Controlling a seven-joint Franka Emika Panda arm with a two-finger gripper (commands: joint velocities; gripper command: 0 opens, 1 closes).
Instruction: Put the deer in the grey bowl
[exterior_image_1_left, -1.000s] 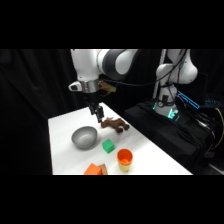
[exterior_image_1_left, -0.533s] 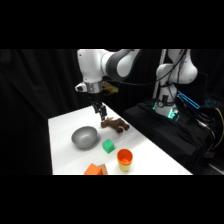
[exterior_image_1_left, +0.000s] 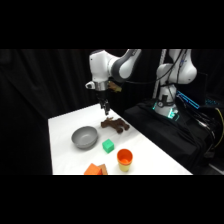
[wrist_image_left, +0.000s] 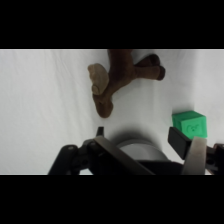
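The deer (exterior_image_1_left: 115, 125), a dark brown toy animal, lies on its side on the white table (exterior_image_1_left: 65, 125), just right of the grey bowl (exterior_image_1_left: 84, 136). My gripper (exterior_image_1_left: 105, 107) hangs above the table just behind the deer's left end, not touching it. In the wrist view the deer (wrist_image_left: 121, 75) lies at the top with a tan patch on it. Part of the grey bowl (wrist_image_left: 134, 149) shows low down behind my gripper (wrist_image_left: 137, 134), which is open with nothing between its fingers (wrist_image_left: 195, 155).
A green block (exterior_image_1_left: 108, 146) sits in front of the deer and bowl, and shows as the green block (wrist_image_left: 189, 124) at the wrist view's right. An orange and yellow cup (exterior_image_1_left: 124, 159) and an orange block (exterior_image_1_left: 96, 170) stand near the table's front edge. Dark equipment (exterior_image_1_left: 165, 107) lies to the right.
The arm has carried the gripper a little to the right, from above the bowl's far side toward the deer. The deer, bowl and blocks have not moved.
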